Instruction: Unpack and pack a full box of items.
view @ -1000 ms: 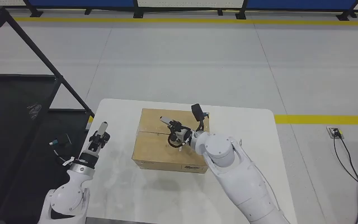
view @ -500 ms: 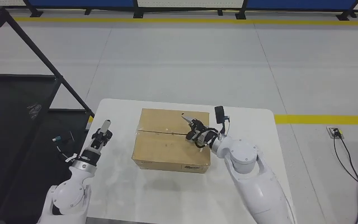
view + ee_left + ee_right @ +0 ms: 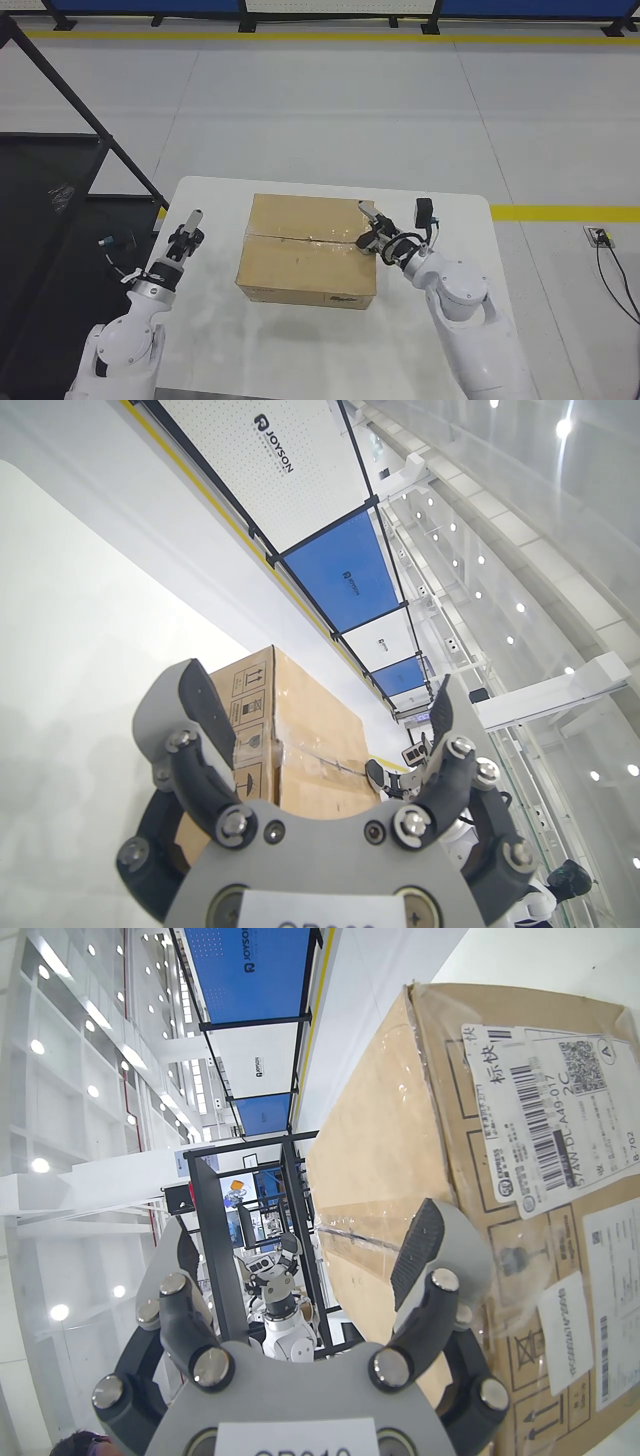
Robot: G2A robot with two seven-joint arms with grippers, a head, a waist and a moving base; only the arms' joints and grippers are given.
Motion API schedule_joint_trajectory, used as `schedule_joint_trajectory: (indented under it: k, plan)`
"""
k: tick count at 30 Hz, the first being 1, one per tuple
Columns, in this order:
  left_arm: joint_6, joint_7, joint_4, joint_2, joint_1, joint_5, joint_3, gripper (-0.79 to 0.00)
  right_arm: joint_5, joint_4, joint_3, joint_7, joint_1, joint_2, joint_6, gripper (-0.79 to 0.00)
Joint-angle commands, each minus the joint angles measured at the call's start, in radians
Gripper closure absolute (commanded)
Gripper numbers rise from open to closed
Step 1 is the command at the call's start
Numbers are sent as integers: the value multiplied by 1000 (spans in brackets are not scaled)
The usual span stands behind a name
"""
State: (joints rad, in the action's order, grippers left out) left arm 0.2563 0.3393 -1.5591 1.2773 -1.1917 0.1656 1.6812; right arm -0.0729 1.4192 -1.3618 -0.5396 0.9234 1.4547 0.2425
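Note:
A closed brown cardboard box (image 3: 308, 250) stands in the middle of the white table, its top seam taped over. My left gripper (image 3: 188, 230) hovers open to the box's left, a clear gap away; in the left wrist view the box (image 3: 310, 730) shows beyond the open left gripper (image 3: 322, 700). My right gripper (image 3: 368, 232) is at the box's right top edge, open and holding nothing. In the right wrist view the right gripper (image 3: 302, 1248) points along the taped seam, with one fingertip (image 3: 420, 1248) in front of the box (image 3: 400, 1138), whose side carries shipping labels.
The white table (image 3: 300, 340) has bare surface in front of and on both sides of the box. A black metal frame (image 3: 60, 170) with dark mesh stands off the table's left side. Grey floor lies beyond the far edge.
My right gripper has travelled right, from over the middle of the box top to its right edge. My left gripper has shifted slightly towards the far side.

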Motion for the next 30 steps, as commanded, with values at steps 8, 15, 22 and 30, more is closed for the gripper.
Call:
schedule_joint_trajectory:
  k: [8, 15, 22, 30]
  plan:
    - [-2, -2, 6, -4, 10, 5, -17, -785, -50, 31, -41, 35, 54, -9, -54, -785]
    - [-6, -6, 8, -9, 15, 4, -22, -785, -110, 21, -67, 54, 77, -14, -106, -785]
    - [-8, -14, 9, -12, 16, 6, -25, -785, -140, -8, -71, 58, 76, -18, -134, -785]
    - [-11, -24, 9, -16, 14, 3, -34, -785, -163, -50, -68, 54, 63, -23, -145, -785]
